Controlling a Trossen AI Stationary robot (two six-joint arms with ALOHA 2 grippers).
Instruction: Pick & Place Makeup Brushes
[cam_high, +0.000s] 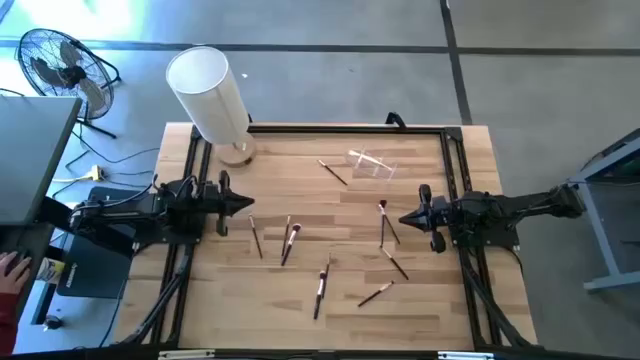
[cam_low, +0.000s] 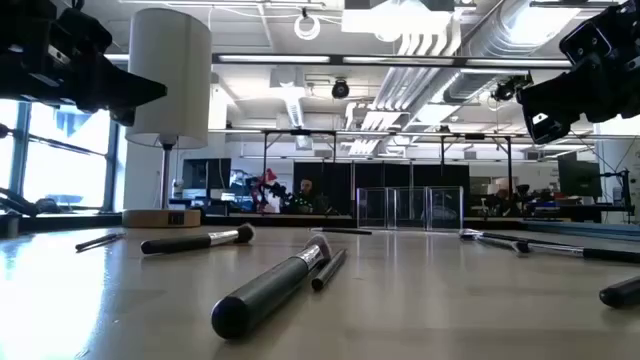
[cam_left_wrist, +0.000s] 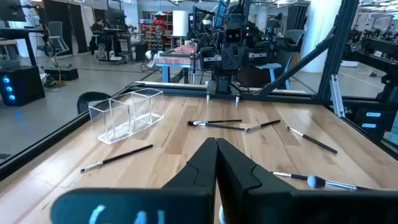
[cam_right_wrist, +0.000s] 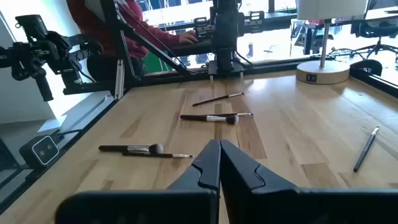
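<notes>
Several makeup brushes lie flat on the wooden table (cam_high: 420, 300): one at the far middle (cam_high: 333, 172), two near the left gripper (cam_high: 256, 236) (cam_high: 290, 242), two crossed near the right gripper (cam_high: 384, 222), and others toward the near edge (cam_high: 321, 285) (cam_high: 376, 293) (cam_high: 396, 263). A clear acrylic box (cam_high: 372, 164) stands at the far middle, also in the left wrist view (cam_left_wrist: 127, 113). My left gripper (cam_high: 247, 204) hovers shut at the table's left, above the table. My right gripper (cam_high: 404, 217) hovers shut at the right. Neither touches anything.
A white cylindrical lamp on a round wooden base (cam_high: 212, 95) stands at the far left corner. A black frame rail (cam_high: 330, 128) runs around the table's edges. A person's hand (cam_high: 10, 270) shows beyond the left edge. A fan (cam_high: 60, 68) stands on the floor.
</notes>
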